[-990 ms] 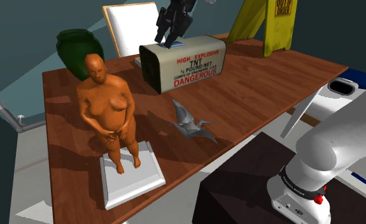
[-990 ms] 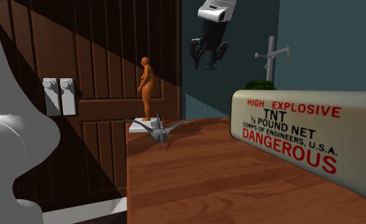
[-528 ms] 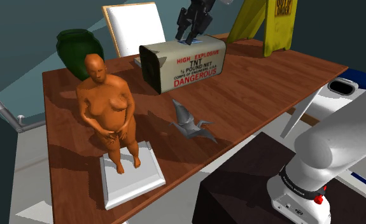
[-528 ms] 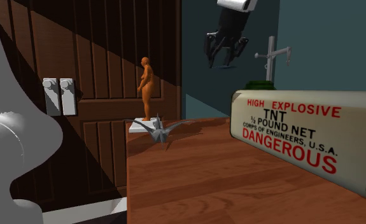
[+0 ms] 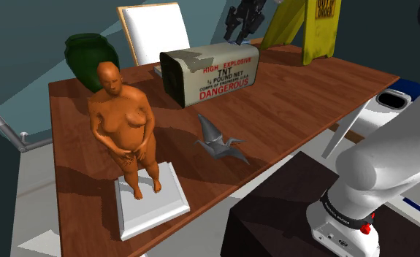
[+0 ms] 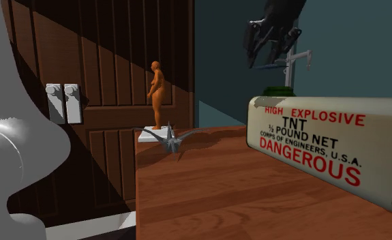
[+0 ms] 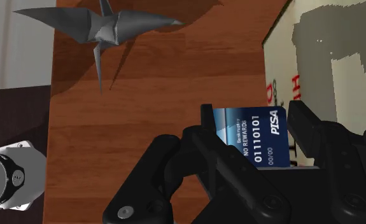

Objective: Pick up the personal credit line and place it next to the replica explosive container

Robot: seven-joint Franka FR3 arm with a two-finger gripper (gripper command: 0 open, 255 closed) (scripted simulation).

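In the wrist view, a blue credit card printed "NO REWARDS 01110101" stands clasped between my black fingers; the gripper is shut on it. The cream TNT box with red "HIGH EXPLOSIVE" lettering lies on its side at the back of the wooden table. In the shoulder view my gripper hangs high above the table, above the box near its right end. The second exterior view shows the gripper in the air above the box. In the wrist view the box's lettered face shows to the right of the card.
An orange nude figurine stands on a white base near the table's front left. A grey paper crane sits mid-table in front of the box. A dark green vase and a yellow floor sign stand at the back of the table, with a white panel behind it.
The gripper has travelled toward the shoulder view's right, carrying the card with it. Box, crane and figurine stayed put.
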